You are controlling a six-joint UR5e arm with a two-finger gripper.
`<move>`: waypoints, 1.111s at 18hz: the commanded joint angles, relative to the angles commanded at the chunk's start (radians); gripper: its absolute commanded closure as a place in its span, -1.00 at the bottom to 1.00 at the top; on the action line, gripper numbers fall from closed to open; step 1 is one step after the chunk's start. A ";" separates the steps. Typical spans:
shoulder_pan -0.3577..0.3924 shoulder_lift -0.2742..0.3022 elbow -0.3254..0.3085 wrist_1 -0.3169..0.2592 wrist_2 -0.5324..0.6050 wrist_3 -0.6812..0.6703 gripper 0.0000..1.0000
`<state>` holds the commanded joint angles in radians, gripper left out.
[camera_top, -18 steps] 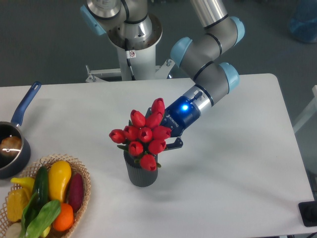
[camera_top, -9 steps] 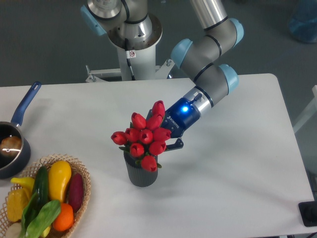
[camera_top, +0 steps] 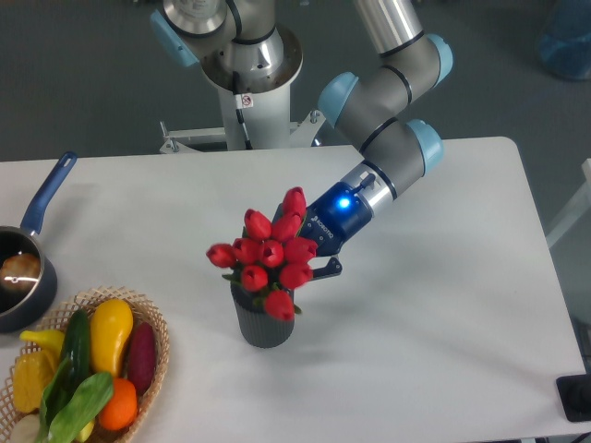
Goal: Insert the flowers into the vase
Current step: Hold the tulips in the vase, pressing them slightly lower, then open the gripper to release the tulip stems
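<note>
The red tulips [camera_top: 270, 254] are seen bunched directly above the dark grey ribbed vase [camera_top: 263, 323], their blooms spilling over its mouth and hiding it, so the stems appear to be already partly lowered inside. The gripper [camera_top: 309, 269] is pressed in behind the blooms from the right; how far its fingers are parted, and whether the stems are clasped, cannot be told. Insertion is judged nearly complete: the bunch remains to be seated fully, released, and the arm withdrawn.

White lettering is seen on the gripper [camera_top: 317, 259] body, reading "ROBOTIQ"; a small sticker [camera_top: 246, 101] on the arm base is illegible.
</note>
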<state>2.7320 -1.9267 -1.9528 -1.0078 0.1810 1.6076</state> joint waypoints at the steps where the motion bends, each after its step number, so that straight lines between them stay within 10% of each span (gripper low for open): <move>1: 0.000 -0.002 0.000 0.000 0.000 0.000 -1.00; 20: 0.058 0.014 -0.023 -0.002 0.130 0.017 -1.00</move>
<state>2.7902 -1.9130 -1.9756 -1.0094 0.3114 1.6245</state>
